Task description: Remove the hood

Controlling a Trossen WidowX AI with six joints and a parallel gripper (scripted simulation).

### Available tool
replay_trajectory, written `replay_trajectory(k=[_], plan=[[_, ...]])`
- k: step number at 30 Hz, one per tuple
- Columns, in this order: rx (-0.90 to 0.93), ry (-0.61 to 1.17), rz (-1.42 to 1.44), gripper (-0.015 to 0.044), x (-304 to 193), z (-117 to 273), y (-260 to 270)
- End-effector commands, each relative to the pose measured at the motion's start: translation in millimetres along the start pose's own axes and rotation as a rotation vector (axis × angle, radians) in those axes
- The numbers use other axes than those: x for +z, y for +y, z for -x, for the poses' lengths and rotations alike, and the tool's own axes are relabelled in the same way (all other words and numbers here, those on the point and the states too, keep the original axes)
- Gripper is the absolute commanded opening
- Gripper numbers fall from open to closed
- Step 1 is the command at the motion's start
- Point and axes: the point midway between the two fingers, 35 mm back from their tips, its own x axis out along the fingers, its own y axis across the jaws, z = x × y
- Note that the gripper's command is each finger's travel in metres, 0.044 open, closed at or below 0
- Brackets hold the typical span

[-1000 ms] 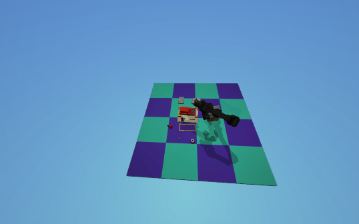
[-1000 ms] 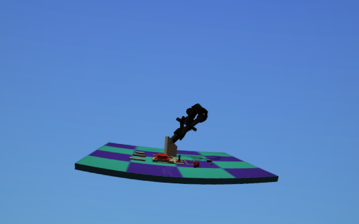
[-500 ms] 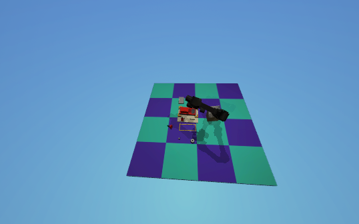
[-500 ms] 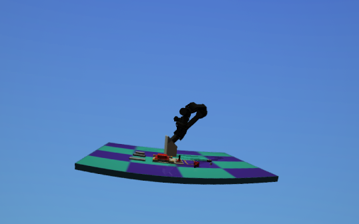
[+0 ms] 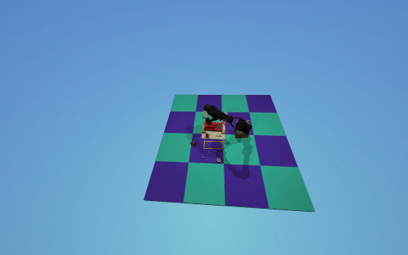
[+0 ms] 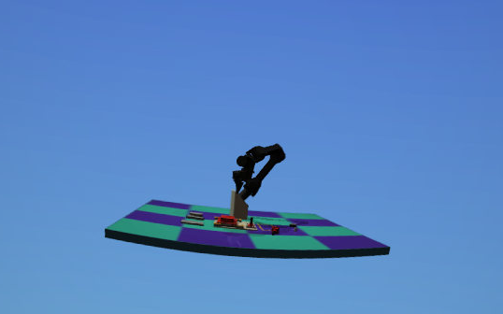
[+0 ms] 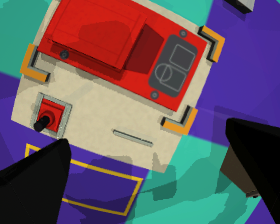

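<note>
The red toy car [image 5: 211,126] [image 6: 226,219] [image 7: 91,30] sits on a cream board [image 7: 91,115] between orange corner brackets. It has a raised red block and, at one end, a dark grey panel [image 7: 183,52] with pale outlines. I cannot tell whether this panel is the hood or what lies under one. The marked area, a yellow outline [image 5: 213,148] [image 7: 106,170], lies beside the board, with nothing seen inside it. My gripper [image 5: 208,122] [image 6: 238,192] [image 7: 149,137] is open and empty, pointing down above the car and board, touching neither.
A black lever [image 7: 52,116] stands up from the board near the yellow outline. A thin grey strip [image 7: 132,138] lies on the board. Grey blocks [image 5: 205,114] [image 6: 195,215] lie behind the car. A small red piece [image 5: 193,144] [image 6: 275,230] and a ring [image 5: 218,160] lie on the table.
</note>
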Motion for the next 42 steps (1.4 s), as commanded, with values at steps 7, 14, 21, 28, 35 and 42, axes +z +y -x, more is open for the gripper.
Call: replay_trajectory(k=[7, 14, 21, 28, 35, 42], plan=[[0.161, 0.038, 0.968, 0.044, 83, -64, 23], [0.17, 0.037, 1.012, 0.044, 86, -68, 25], [0.17, 0.037, 1.012, 0.044, 86, -68, 25], [0.17, 0.037, 1.012, 0.044, 86, -70, 26], [0.17, 0.037, 1.012, 0.044, 86, -76, 27], [0.17, 0.036, 1.012, 0.044, 85, -82, 29]])
